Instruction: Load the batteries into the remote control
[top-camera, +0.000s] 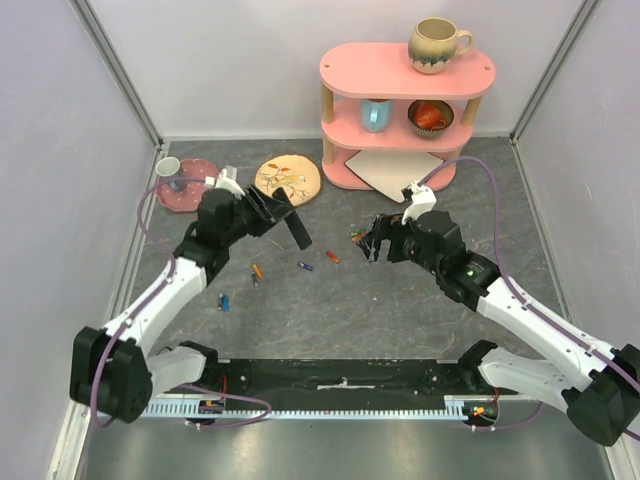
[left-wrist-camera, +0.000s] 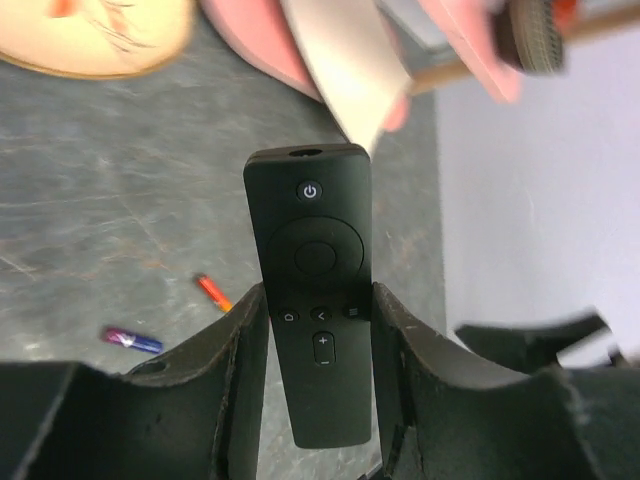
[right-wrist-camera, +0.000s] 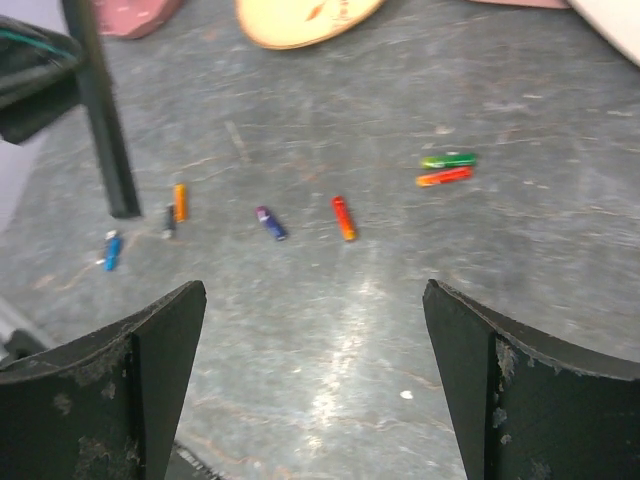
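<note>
The only readable signs stand on the button face of the remote control (left-wrist-camera: 315, 300). A white power symbol marks the small round button (left-wrist-camera: 309, 191) near its top end; below the ring pad (left-wrist-camera: 315, 255) runs a row of three icons, a house, a left-pointing arrow and a stack of short lines, and under those sits a plus sign with a minus sign beneath it. No word, brand or number can be read on it, and the batteries (right-wrist-camera: 343, 217) are too small and blurred for any print to be made out.
</note>
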